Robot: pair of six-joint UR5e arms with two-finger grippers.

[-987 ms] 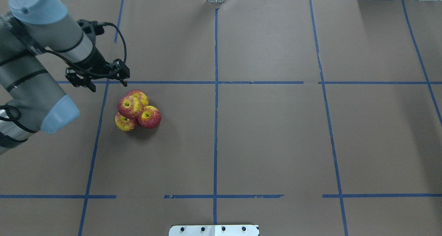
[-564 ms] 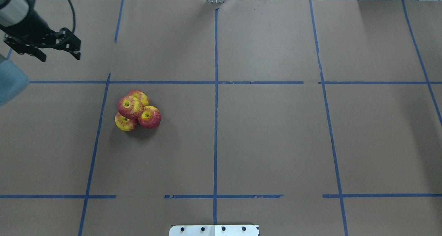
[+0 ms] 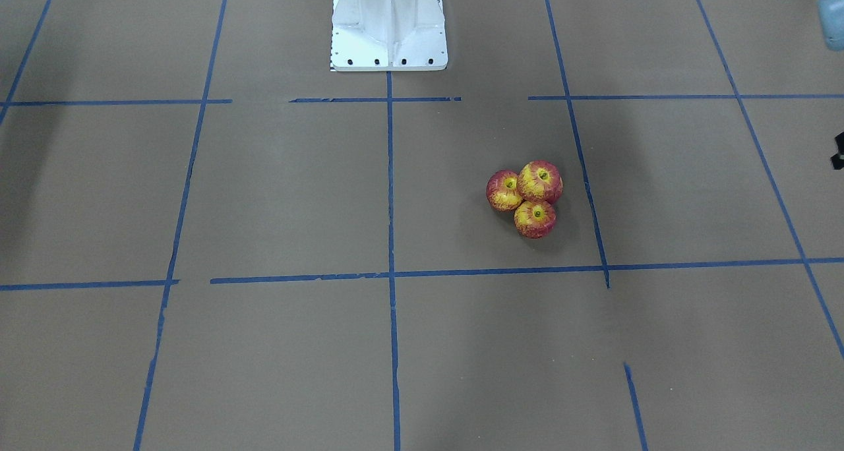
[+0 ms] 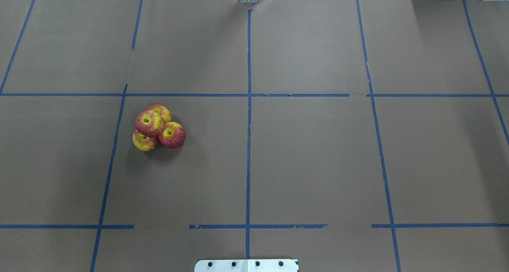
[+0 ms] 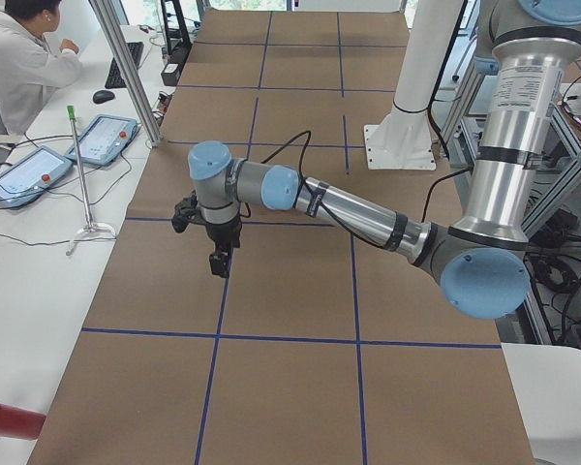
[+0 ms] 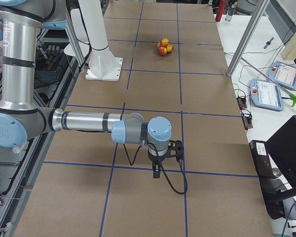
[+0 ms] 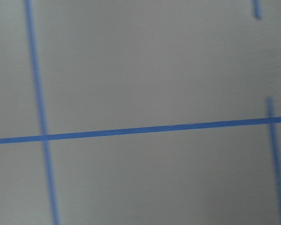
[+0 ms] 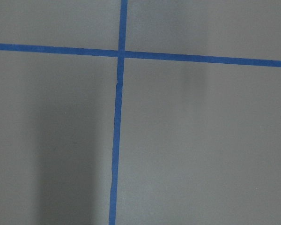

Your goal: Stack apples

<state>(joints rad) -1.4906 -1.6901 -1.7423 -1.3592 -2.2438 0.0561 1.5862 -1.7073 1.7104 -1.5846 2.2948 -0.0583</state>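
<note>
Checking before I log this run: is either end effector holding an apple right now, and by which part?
Neither. All four apples sit in one pile, far from the left end effector and the right end effector.

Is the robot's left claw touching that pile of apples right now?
Apart. The overhead view shows the apples alone, with no arm anywhere in frame; the left side view shows the left gripper over bare table, no apples under it.
</note>
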